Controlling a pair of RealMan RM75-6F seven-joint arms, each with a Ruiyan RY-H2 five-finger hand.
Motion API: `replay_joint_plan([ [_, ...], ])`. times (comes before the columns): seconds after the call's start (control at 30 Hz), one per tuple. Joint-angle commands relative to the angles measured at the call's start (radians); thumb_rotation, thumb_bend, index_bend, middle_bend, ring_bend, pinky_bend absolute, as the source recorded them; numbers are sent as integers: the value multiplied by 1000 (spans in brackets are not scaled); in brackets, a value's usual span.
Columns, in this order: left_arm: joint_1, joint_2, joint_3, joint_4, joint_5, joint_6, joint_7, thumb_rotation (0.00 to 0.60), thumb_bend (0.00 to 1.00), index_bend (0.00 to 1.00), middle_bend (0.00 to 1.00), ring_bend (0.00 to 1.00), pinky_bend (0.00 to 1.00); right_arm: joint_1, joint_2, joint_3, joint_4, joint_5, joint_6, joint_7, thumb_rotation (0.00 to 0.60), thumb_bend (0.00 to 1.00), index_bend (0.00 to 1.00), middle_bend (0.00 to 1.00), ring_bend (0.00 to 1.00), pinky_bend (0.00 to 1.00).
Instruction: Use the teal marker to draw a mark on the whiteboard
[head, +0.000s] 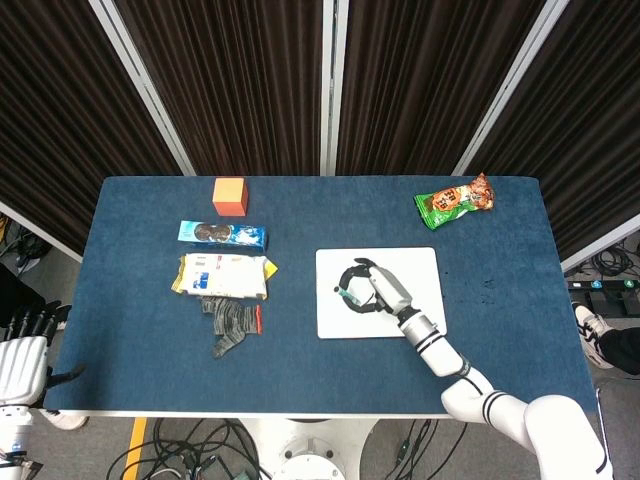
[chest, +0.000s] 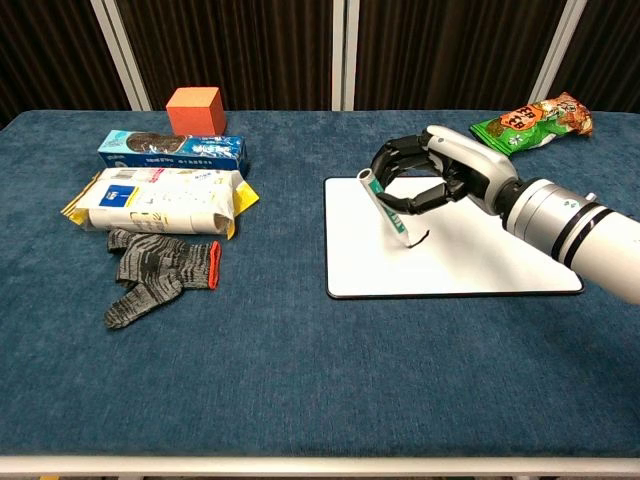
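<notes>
The whiteboard (chest: 490, 258) (head: 425, 268) lies flat on the blue table, right of centre. My right hand (chest: 432, 175) (head: 375, 293) hovers over the board's left half and grips the teal marker (chest: 388, 208) (head: 345, 294). The marker is tilted, cap end up and to the left, its tip down on the board. A short dark stroke (chest: 423, 238) shows beside the tip. My left hand (head: 35, 320) hangs off the table's left edge, its dark fingers spread, holding nothing.
On the table's left side are an orange cube (chest: 195, 109), a blue cookie box (chest: 173, 150), a white and yellow snack pack (chest: 160, 200) and a grey glove (chest: 160, 270). A green snack bag (chest: 530, 115) lies at the far right corner.
</notes>
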Motion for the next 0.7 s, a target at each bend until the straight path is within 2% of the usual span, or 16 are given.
replay_joint_plan([
  [0.03,3,0,1,0,1,4,-2,600,67,170,106,24,0,-5,17,-7,-33,-16,42,-18,600,470,619,583,324,115],
  [0.27,7,-5,6,8,-5,-5,-9,600,67,170,106,24,0,10,19,47,12,59,-15,-38,600,471,618,583,324,115],
  [0.7,0,0,-1,6,-16,-20,-7,600,67,170,106,24,0,71,-58,61,152,72,-70,-8,600,473,619,583,324,115],
])
